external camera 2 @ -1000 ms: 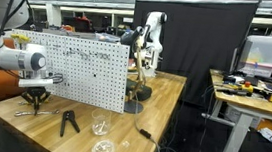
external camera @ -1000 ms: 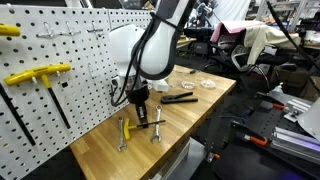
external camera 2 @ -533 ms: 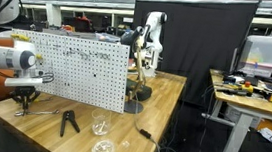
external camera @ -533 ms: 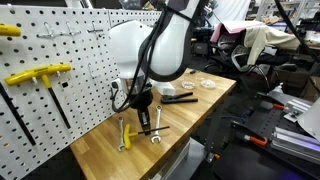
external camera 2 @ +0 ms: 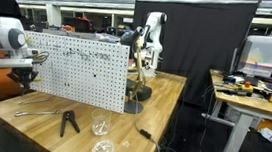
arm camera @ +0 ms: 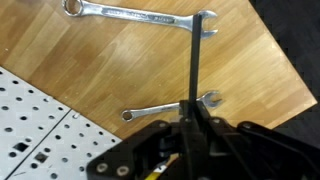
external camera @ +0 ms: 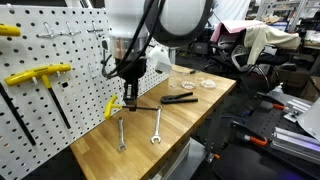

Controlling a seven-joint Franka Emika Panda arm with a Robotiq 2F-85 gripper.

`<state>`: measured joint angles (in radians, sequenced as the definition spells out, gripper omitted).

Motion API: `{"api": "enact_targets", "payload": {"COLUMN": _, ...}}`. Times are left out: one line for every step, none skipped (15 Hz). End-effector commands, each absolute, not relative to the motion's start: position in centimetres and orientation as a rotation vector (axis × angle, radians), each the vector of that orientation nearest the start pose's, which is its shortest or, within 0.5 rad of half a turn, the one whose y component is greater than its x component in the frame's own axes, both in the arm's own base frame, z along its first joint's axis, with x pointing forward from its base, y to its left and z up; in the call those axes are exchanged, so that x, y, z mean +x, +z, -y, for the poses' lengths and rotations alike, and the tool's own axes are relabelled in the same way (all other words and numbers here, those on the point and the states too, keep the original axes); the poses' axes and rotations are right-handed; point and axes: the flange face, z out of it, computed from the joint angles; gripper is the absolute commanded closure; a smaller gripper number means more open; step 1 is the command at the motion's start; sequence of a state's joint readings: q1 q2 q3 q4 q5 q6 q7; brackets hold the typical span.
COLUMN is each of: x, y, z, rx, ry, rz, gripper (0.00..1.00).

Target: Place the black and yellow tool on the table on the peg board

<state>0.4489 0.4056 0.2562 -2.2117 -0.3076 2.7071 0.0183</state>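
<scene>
While the gripper (external camera: 128, 96) pinches the black and yellow tool (external camera: 111, 107) near its handle, shaft level, the tool hangs above the table (external camera: 95, 150), just off the peg board (external camera: 70, 40). Two wrenches (external camera: 157, 125) lie below it. Bench is open toward the pliers (external camera: 180, 98), and the front edge is near.

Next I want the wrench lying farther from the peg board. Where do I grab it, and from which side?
I'd take the wrench at mid-shank, coming straight down from above and closing across its narrow width. It lies flat on the table, and the shank is slim and straight between wider heads. The gripper is currently shut on the black and yellow tool.
</scene>
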Motion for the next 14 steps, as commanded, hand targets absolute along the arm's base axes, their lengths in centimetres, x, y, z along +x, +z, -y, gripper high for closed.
{"api": "enact_targets", "payload": {"x": 42.3, "y": 23.8, "z": -35.5, "rx": -2.938, "ry": -0.314, "rz": 1.151, "gripper": 0.98}}
{"api": "enact_targets", "payload": {"x": 42.6, "y": 24.5, "z": -35.1, "rx": -2.969, "ry": -0.338, "rz": 1.063, "gripper": 0.98}}
{"api": "enact_targets", "payload": {"x": 42.8, "y": 25.0, "z": -34.7, "rx": -2.999, "ry": -0.359, "rz": 0.971, "gripper": 0.98}}
{"api": "enact_targets", "payload": {"x": 43.0, "y": 25.5, "z": -34.4, "rx": -3.023, "ry": -0.379, "rz": 0.878, "gripper": 0.98}}
{"api": "enact_targets", "payload": {"x": 43.1, "y": 25.8, "z": -34.3, "rx": -3.046, "ry": -0.397, "rz": 0.791, "gripper": 0.98}}
{"api": "enact_targets", "payload": {"x": 43.1, "y": 26.0, "z": -34.4, "rx": -3.062, "ry": -0.4, "rz": 0.76, "gripper": 0.98}}
{"api": "enact_targets", "payload": {"x": 42.8, "y": 26.0, "z": -34.7, "rx": -3.063, "ry": -0.397, "rz": 0.776, "gripper": 0.98}}
{"api": "enact_targets", "payload": {"x": 43.5, "y": 25.5, "z": -34.7, "rx": -3.052, "ry": -0.366, "rz": 0.807, "gripper": 0.93}}
{"api": "enact_targets", "payload": {"x": 43.3, "y": 25.5, "z": -34.9, "rx": -3.055, "ry": -0.368, "rz": 0.792, "gripper": 0.93}}
{"api": "enact_targets", "payload": {"x": 43.1, "y": 25.5, "z": -35.1, "rx": -3.056, "ry": -0.367, "rz": 0.785, "gripper": 0.93}}
{"api": "enact_targets", "payload": {"x": 43.0, "y": 25.5, "z": -35.1, "rx": -3.056, "ry": -0.367, "rz": 0.783, "gripper": 0.93}}
{"api": "enact_targets", "payload": {"x": 43.1, "y": 25.5, "z": -35.1, "rx": -3.057, "ry": -0.367, "rz": 0.781, "gripper": 0.93}}
{"api": "enact_targets", "payload": {"x": 43.1, "y": 25.5, "z": -35.0, "rx": -3.058, "ry": -0.367, "rz": 0.779, "gripper": 0.93}}
{"api": "enact_targets", "payload": {"x": 43.1, "y": 25.5, "z": -35.0, "rx": -3.058, "ry": -0.367, "rz": 0.778, "gripper": 0.93}}
